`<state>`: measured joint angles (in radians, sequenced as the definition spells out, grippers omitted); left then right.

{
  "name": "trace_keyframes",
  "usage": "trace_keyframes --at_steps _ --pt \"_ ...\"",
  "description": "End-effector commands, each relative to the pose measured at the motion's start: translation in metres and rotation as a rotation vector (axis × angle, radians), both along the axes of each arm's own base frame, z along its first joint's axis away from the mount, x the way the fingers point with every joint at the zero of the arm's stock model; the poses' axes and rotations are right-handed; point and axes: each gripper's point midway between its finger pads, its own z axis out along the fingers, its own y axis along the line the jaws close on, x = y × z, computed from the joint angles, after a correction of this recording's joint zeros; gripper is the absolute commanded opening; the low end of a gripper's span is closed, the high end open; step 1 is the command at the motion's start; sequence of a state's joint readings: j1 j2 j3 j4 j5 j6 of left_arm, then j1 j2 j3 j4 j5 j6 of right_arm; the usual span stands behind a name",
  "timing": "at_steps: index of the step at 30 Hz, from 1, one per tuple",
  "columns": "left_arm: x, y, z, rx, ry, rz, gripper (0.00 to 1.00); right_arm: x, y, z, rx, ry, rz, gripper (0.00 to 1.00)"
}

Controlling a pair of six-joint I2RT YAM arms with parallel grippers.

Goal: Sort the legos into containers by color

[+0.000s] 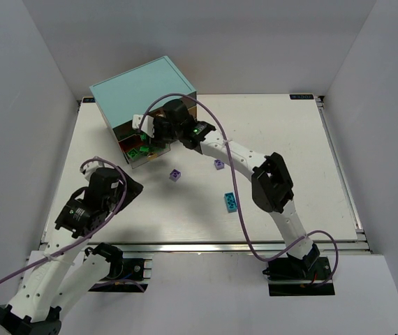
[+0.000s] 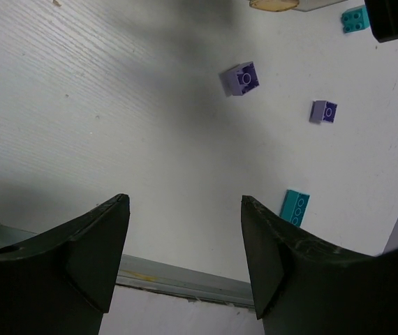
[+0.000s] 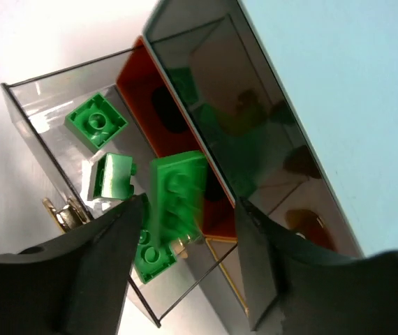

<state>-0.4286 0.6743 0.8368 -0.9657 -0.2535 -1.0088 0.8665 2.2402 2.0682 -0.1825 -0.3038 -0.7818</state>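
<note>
No text, number or brand can be read in any view. The only sign-like things are small dark labels [image 1: 301, 96] at the far left and far right edges of the counter [image 1: 290, 139], seen from above, and their print is too small to make out.

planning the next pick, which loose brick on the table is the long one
The cyan brick, lowest in the top view; the left purple brick and right purple brick are short and squarish.
</note>
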Motion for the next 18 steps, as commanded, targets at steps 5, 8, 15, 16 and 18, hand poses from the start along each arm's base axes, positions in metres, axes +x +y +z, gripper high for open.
trace_keyframes --at_steps 5,8,15,16,18 --pt "0.010 -0.013 -0.009 -0.038 0.000 -0.025 0.72 0.004 0.004 0.064 0.135 -0.082 -0.028 0.69" --pt "0.020 -0.023 -0.013 -0.062 -0.010 -0.047 0.50 0.000 -0.005 0.091 0.181 -0.065 -0.044 0.65" --pt "0.063 -0.040 -0.040 -0.026 0.014 -0.061 0.04 -0.016 -0.087 0.155 0.323 0.188 -0.190 0.00" --pt "0.070 -0.040 -0.041 -0.006 0.015 -0.066 0.03 -0.018 -0.102 0.134 0.303 0.280 -0.210 0.00" --pt "0.083 -0.035 -0.059 0.061 0.062 -0.032 0.01 -0.027 -0.134 0.140 0.327 0.334 -0.242 0.00"
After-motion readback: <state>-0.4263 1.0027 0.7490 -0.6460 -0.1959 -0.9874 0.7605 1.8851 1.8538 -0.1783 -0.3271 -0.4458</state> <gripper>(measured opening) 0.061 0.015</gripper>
